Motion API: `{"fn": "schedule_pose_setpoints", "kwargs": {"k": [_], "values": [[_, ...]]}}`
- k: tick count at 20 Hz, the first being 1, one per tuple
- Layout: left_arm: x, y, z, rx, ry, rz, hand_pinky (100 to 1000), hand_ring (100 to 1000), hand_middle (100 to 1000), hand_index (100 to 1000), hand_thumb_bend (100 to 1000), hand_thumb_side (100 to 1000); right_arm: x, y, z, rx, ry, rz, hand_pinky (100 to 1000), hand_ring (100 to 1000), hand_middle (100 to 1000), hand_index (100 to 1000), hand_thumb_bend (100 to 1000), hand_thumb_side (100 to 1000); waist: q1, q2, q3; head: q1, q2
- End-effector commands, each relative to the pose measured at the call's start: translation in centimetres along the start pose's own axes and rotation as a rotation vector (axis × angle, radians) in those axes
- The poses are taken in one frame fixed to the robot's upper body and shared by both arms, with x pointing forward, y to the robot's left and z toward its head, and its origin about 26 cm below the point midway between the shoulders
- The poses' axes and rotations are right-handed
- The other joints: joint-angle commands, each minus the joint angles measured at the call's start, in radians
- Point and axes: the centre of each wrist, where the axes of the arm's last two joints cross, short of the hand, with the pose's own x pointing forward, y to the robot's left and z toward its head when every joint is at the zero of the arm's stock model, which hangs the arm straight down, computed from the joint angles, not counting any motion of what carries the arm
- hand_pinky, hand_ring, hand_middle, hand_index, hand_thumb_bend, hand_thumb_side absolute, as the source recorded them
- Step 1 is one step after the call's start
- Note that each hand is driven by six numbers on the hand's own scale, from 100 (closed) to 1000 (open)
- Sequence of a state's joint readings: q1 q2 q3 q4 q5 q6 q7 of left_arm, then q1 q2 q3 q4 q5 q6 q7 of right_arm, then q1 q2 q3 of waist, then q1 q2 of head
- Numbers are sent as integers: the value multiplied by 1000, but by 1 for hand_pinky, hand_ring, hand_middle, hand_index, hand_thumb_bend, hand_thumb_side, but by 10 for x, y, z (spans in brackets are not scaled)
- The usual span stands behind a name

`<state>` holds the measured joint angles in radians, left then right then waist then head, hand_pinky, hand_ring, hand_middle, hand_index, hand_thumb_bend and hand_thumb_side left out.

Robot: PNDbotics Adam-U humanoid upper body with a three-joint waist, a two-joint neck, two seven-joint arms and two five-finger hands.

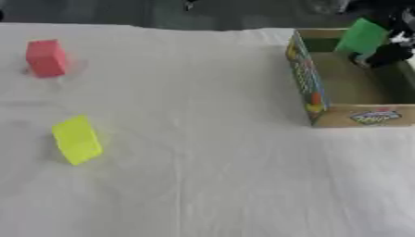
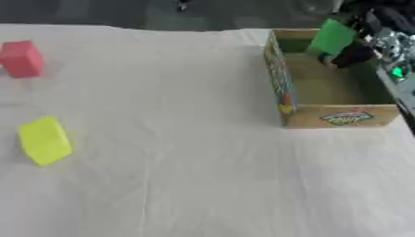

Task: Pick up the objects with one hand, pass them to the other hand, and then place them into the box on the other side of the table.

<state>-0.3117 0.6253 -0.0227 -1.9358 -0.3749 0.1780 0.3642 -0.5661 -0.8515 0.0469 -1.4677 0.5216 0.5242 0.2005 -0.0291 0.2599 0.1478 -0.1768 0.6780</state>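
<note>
A: Left eye view first. What lies on the tabletop [image 1: 210, 176]?

B: It is covered with a white cloth. A red block [image 1: 45, 57] stands at the far left, and a yellow block [image 1: 77, 139] lies nearer to the camera, also on the left, tilted on the cloth. The two are well apart.

A: And the box?

B: A cardboard box [image 1: 324, 115] with colourful print is at the far right, open on top. Above its far part the right robot hand [image 1: 387, 52] comes in from the upper right corner. Its dark fingers are clamped on a green block [image 1: 361, 36], which hangs over the opening of the box and looks tilted. I cannot tell if the block touches the box wall.

A: Right eye view, then?

B: Nearly the same. The green block [image 2: 332, 37] is over the far end of the box [image 2: 300, 118], with the right robot hand [image 2: 356, 53] closed around its lower right side. A small green light [image 2: 396, 72] shows on the silver part of the arm. The left robot hand does not show in either view.
</note>
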Motion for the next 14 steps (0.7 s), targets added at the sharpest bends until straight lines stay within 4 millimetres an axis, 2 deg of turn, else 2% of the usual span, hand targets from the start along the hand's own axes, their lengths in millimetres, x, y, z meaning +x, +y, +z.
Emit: {"fn": "schedule_pose_setpoints", "kwargs": {"k": [1, 5, 7, 11, 12, 14], "values": [[2, 13, -6, 31, -27, -34, 670, 697, 674, 800, 454, 263, -7, -20, -3, -61, 36, 51, 867, 868, 849, 881, 629, 261, 3, -15, 0, -3, -4], [0, 14, -5, 36, -19, -38, 670, 698, 674, 800, 453, 266, -7, -24, -3, -97, 51, 54, 868, 868, 850, 880, 635, 268, 4, -15, 0, -2, 0], [0, 15, -5, 38, -19, -40, 670, 698, 674, 800, 454, 262, 0, -34, 2, -150, 30, -1, 869, 862, 839, 881, 632, 256, 6, -15, 0, 6, 2], [1, 18, -11, 45, -27, -54, 672, 700, 676, 801, 462, 251, 28, -73, 31, -368, -113, -275, 885, 857, 822, 891, 404, 367, 12, -15, -5, 40, 8], [1, 20, -13, 44, -28, -61, 672, 701, 676, 802, 464, 252, 34, -80, 39, -414, -159, -349, 888, 858, 821, 896, 374, 381, 13, -15, -6, 43, 8], [3, 23, -19, 28, -38, -77, 675, 703, 678, 805, 468, 252, 46, -88, 57, -485, -258, -481, 891, 857, 818, 898, 387, 364, 14, -16, -9, 46, 9]]}}
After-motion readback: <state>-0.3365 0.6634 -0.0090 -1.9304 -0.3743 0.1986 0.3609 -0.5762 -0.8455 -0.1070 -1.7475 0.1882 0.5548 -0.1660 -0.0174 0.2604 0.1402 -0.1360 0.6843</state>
